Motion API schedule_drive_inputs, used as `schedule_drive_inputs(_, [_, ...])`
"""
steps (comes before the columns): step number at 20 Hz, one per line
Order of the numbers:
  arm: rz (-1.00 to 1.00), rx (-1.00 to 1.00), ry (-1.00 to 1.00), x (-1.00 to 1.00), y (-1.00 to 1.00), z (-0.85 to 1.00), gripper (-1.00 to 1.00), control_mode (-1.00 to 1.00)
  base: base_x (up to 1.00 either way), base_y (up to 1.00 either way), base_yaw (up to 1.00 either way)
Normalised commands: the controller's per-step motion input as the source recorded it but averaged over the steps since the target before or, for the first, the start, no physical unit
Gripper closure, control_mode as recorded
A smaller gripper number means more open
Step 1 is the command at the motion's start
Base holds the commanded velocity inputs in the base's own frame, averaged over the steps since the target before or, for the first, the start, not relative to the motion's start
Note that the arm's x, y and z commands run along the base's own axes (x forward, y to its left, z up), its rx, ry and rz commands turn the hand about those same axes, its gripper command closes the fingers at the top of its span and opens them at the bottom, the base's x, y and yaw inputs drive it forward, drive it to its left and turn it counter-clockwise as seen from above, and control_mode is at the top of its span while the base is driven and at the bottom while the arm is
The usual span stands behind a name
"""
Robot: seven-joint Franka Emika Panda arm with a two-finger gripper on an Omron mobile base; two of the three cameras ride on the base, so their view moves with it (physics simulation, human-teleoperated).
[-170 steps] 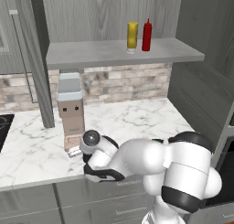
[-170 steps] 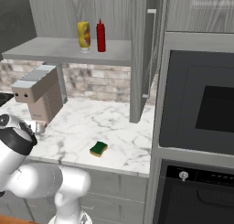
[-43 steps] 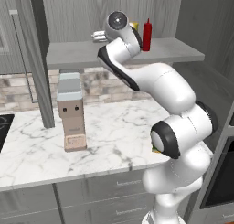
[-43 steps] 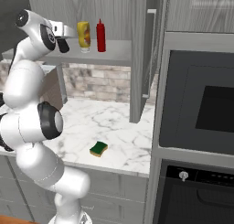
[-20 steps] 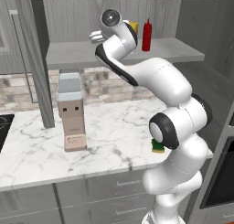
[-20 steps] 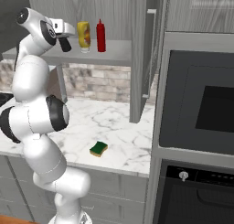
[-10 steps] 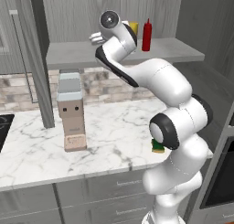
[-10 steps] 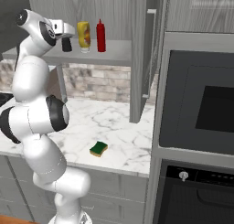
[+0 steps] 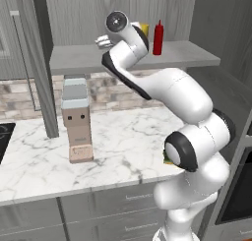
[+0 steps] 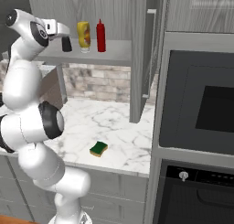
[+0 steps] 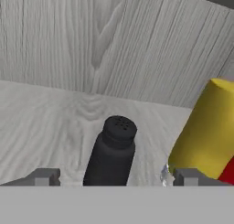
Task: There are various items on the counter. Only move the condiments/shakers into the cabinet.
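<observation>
your gripper [image 11: 112, 177] wide open round black shaker [image 11: 111, 152] w/o gripping, shaker upright on cabinet shelf [image 11: 41, 122], yellow bottle [image 11: 205, 129] beside it

Home kitchen, marble counter [image 9: 123, 146], built-in oven [image 10: 201, 109], grey wall cabinet [image 10: 137, 45], brick backsplash [image 10: 100, 83]

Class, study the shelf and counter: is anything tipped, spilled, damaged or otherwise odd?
Nothing stands out. The black shaker, yellow bottle and red bottle stand upright on the cabinet shelf. The sponge lies flat on the counter, and the appliance stands upright.
</observation>
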Motion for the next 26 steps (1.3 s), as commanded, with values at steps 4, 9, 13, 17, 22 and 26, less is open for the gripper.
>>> schedule_drive_inputs(4, [-0.01,-0.02,-0.34,-1.00,0.00,-0.67,-1.00,-1.00,0.00,0.00,0.00])
schedule_drive_inputs(9, [-0.02,-0.03,-0.36,-1.00,-0.11,-0.97,-1.00,-1.00,0.00,0.00,0.00])
schedule_drive_inputs(13, [0.00,-0.01,-0.27,-1.00,-0.32,-1.00,-1.00,-1.00,0.00,0.00,0.00])
schedule_drive_inputs(17, [-0.01,0.16,-0.39,-1.00,-0.65,-0.37,-1.00,-1.00,0.00,0.00,0.00])
schedule_drive_inputs(22, [-0.04,0.21,-0.47,-1.00,-0.82,-0.02,-1.00,-1.00,0.00,0.00,0.00])
schedule_drive_inputs(26, [0.00,0.19,0.00,-0.50,-0.50,-0.06,-1.00,-1.00,0.00,0.00,0.00])
